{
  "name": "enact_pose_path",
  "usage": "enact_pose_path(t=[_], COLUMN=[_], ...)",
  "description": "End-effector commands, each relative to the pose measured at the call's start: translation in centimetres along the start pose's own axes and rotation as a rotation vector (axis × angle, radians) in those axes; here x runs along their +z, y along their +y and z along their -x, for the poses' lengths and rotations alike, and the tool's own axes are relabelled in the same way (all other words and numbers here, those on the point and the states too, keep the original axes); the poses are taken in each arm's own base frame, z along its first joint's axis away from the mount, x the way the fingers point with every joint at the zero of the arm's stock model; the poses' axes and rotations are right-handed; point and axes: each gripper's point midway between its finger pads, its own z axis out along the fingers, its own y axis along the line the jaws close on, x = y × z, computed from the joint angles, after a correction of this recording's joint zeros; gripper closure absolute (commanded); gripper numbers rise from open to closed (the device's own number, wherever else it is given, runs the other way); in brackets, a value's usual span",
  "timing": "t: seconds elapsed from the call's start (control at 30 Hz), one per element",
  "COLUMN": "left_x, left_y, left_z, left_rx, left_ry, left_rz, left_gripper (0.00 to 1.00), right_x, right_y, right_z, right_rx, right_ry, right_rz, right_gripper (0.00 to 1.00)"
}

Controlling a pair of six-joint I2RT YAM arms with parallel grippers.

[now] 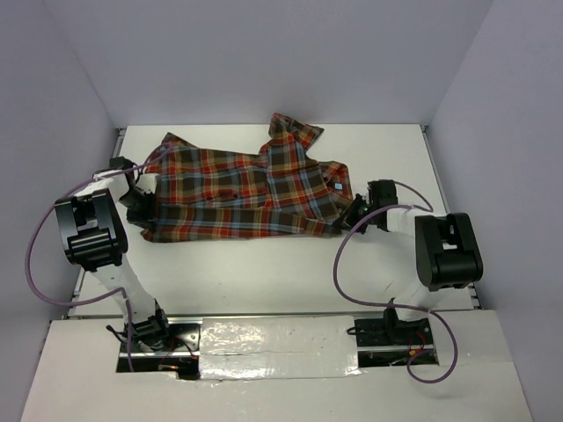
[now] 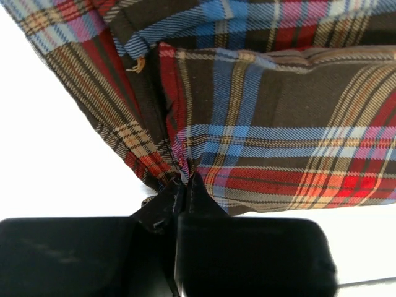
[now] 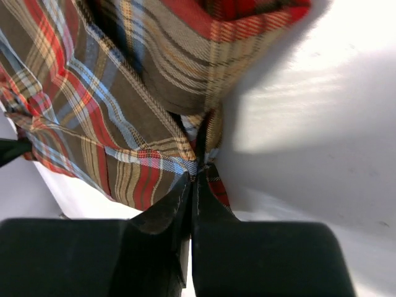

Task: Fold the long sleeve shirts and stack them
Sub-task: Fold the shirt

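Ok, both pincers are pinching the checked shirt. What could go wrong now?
The left pincer and right pincer each nip only a thin edge of the plaid shirt, so the cloth might slip out when lifted. The shirt lies rumpled, a flap poking out at its far edge, so the fold could come out crooked.

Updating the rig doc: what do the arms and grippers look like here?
Both match. The left arm and right arm have white links with chunky black joint housings. A purple cable loops loosely along each. The left gripper and right gripper have matte black wedge-shaped fingers on a wide black body. No markings are visible.
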Motion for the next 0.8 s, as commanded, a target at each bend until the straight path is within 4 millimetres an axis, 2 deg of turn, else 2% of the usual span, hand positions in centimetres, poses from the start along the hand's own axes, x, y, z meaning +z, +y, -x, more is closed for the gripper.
enact_pose_path(t=[0.0,0.03,0.1,0.13,0.17,0.2,0.23,0.27,0.3,0.33,0.37,0.4,0.43,0.47,0.53,0.57,0.6,0.63,0.67,0.7,0.77], left_x=[1.5,1.1,0.6,-0.4,-1.0,-1.3,-2.6,-3.0,-3.6,-4.1,-4.3,-4.5,-4.5,-4.6,-5.1,-5.0,-5.2,-5.3,-5.6,-5.8,-7.2], left_y=[-0.3,0.0,0.2,0.6,0.7,0.8,1.2,1.1,0.9,0.9,0.6,0.1,-0.4,-0.7,-0.9,-0.9,-0.8,-0.6,-0.2,0.0,0.5], left_z=[-0.4,-0.5,-1.4,-1.9,-2.4,-3.5,-4.1,-4.6,-5.6,-6.8,-7.6,-8.7,-10.3,-11.0,-12.1,-13.2,-13.4,-13.6,-13.6,-13.3,-11.1], left_rx=[0.022,0.038,0.060,0.093,0.113,0.129,0.173,0.196,0.226,0.240,0.254,0.268,0.268,0.271,0.277,0.281,0.289,0.295,0.300,0.303,0.299], left_ry=[0.008,0.008,0.030,0.042,0.051,0.072,0.075,0.080,0.085,0.122,0.138,0.146,0.180,0.190,0.199,0.228,0.221,0.221,0.220,0.216,0.166], left_rz=[-0.028,-0.010,0.008,0.035,0.052,0.064,0.100,0.101,0.104,0.120,0.110,0.104,0.083,0.077,0.083,0.086,0.101,0.112,0.140,0.152,0.182], left_gripper=[1.00,1.00,1.00,1.00,1.00,1.00,1.00,1.00,1.00,1.00,1.00,1.00,1.00,1.00,1.00,0.95,0.76,0.64,0.51,0.34,0.20], right_x=[-1.7,-2.1,-3.6,-4.4,-5.5,-6.0,-6.5,-7.5,-7.8,-8.5,-8.7,-8.9,-9.5,-9.7,-10.8,-11.0,-11.2,-11.3,-11.6,-11.8,-12.9], right_y=[0.3,-0.7,-0.8,-1.9,-1.9,-2.7,-3.0,-2.8,-3.6,-3.3,-3.5,-4.4,-4.3,-5.2,-5.2,-5.9,-5.5,-4.7,-4.3,-3.9,-2.6], right_z=[2.1,1.9,1.3,1.5,1.7,0.5,0.0,-0.1,-1.7,-2.1,-2.7,-4.2,-4.5,-5.8,-6.1,-6.9,-7.1,-7.1,-7.1,-6.8,-5.2], right_rx=[0.017,0.021,0.007,0.025,-0.014,-0.007,-0.014,-0.032,-0.011,-0.014,-0.007,0.015,0.015,0.034,0.031,0.050,0.044,0.033,0.051,0.047,0.036], right_ry=[-0.105,-0.116,-0.121,-0.134,-0.161,-0.131,-0.126,-0.150,-0.117,-0.130,-0.126,-0.096,-0.115,-0.092,-0.133,-0.123,-0.128,-0.140,-0.136,-0.137,-0.163], right_rz=[0.017,-0.010,-0.030,-0.058,-0.072,-0.112,-0.127,-0.126,-0.149,-0.136,-0.138,-0.159,-0.155,-0.184,-0.185,-0.209,-0.190,-0.154,-0.145,-0.137,-0.147], right_gripper=[1.00,1.00,1.00,1.00,1.00,1.00,1.00,1.00,1.00,1.00,1.00,1.00,1.00,1.00,1.00,0.95,0.83,0.69,0.50,0.43,0.27])
